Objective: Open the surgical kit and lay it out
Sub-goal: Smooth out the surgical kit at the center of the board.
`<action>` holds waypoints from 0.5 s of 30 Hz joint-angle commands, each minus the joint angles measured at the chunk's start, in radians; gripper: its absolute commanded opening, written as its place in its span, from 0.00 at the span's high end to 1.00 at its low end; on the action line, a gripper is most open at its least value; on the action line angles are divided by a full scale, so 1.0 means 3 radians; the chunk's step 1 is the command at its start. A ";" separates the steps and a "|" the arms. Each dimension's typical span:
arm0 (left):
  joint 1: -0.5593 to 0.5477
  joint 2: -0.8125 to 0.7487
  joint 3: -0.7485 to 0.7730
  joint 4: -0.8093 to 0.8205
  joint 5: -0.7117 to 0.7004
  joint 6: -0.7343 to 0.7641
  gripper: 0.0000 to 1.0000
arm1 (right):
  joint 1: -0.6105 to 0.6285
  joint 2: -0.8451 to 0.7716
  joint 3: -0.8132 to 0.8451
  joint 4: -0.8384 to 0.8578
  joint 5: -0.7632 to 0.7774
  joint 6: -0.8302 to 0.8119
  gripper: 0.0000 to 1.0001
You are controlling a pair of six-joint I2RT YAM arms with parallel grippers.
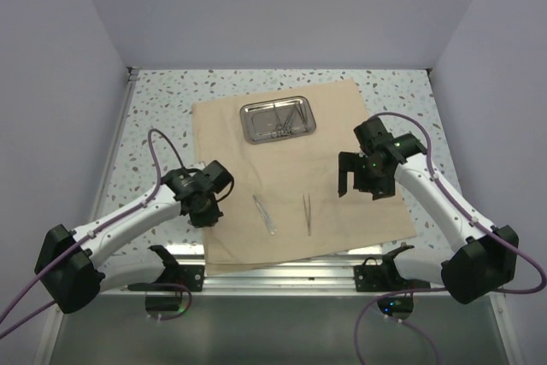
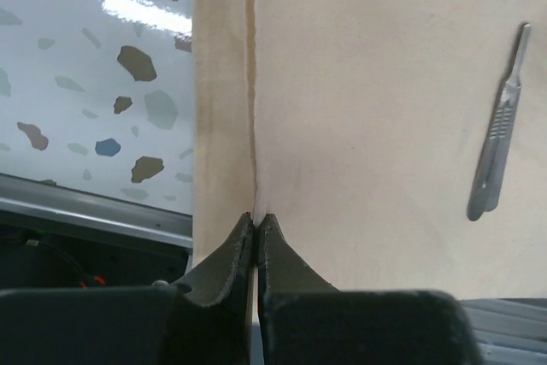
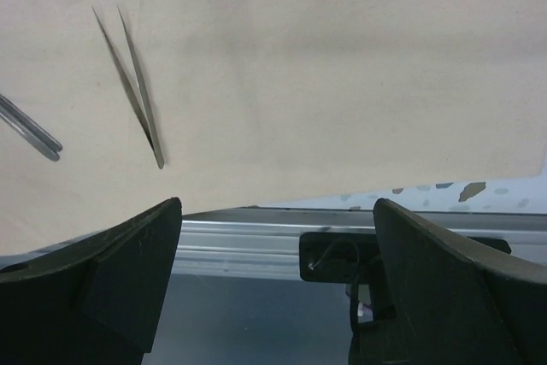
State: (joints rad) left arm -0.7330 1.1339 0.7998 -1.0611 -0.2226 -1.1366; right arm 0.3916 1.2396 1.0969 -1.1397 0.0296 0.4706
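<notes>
The tan cloth wrap [image 1: 222,143] lies opened out as 1 large sheet over the speckled table [image 1: 162,108], its near edge reaching the aluminium rail [image 1: 282,275] at the front. Toward the far side of the sheet sits the small steel tray [image 1: 248,121], with several thin silver instruments [image 1: 286,121] lying inside it; they are too small to name singly. Nearer the arms, 2 tools lie on the bare cloth, side by side but apart: the scalpel [image 1: 265,214] on the left and the tweezers [image 1: 307,214] on the right, both pointing roughly away from the arms.

The left gripper [image 1: 203,207] is low at the cloth's left edge. In the left wrist view its fingers [image 2: 291,271] are pressed together, and a raised crease in the cloth runs straight into the tips, so they pinch a thin ridge of the fabric. The strip of cloth left of that crease looks darker, and the terrazzo surface shows beyond it. The scalpel [image 2: 500,126] lies well to the right of the pinch, untouched.

The right gripper [image 1: 359,187] hovers over the right part of the sheet with its fingers [image 3: 128,279] spread wide and nothing between them. Its camera looks toward the cloth's near edge, with the tweezers [image 3: 132,83] and the scalpel's end off to the left.
</notes>
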 commanded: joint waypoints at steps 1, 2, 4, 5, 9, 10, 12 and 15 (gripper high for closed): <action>0.0004 -0.0032 0.0039 -0.0466 0.0097 -0.0021 1.00 | -0.0012 -0.0047 -0.0031 0.0081 -0.0088 -0.0009 0.02; -0.0001 -0.0032 0.0009 -0.0492 0.0143 -0.0026 1.00 | -0.0017 -0.0047 -0.0036 0.0097 -0.0083 -0.0009 0.02; -0.0057 -0.0006 -0.0027 -0.0512 0.0159 -0.0005 0.98 | -0.0012 -0.0047 -0.0052 0.0107 -0.0154 -0.0009 0.02; -0.0082 0.0024 -0.0012 -0.0553 0.0154 -0.0021 0.96 | -0.0012 -0.0047 -0.0057 0.0117 -0.0155 -0.0009 0.02; -0.0088 0.0294 0.0039 -0.0630 0.0271 -0.0005 0.68 | -0.0017 -0.0041 -0.0062 0.0128 -0.0150 -0.0019 0.02; -0.0093 0.0336 0.0074 -0.0641 0.0302 0.0000 0.53 | -0.0017 -0.0041 -0.0062 0.0128 -0.0140 -0.0019 0.02; -0.0088 0.0392 0.0252 -0.0646 0.0241 0.0015 0.05 | -0.0017 -0.0052 -0.0067 0.0128 -0.0119 -0.0024 0.02; -0.0052 0.0464 0.0645 -0.0692 -0.0121 0.0076 0.00 | -0.0017 -0.0057 -0.0062 0.0133 -0.0104 -0.0029 0.02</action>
State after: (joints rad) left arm -0.7547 1.2686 0.8543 -1.2331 -0.1768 -1.1316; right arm 0.3916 1.2392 1.0798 -1.1130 0.0078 0.4702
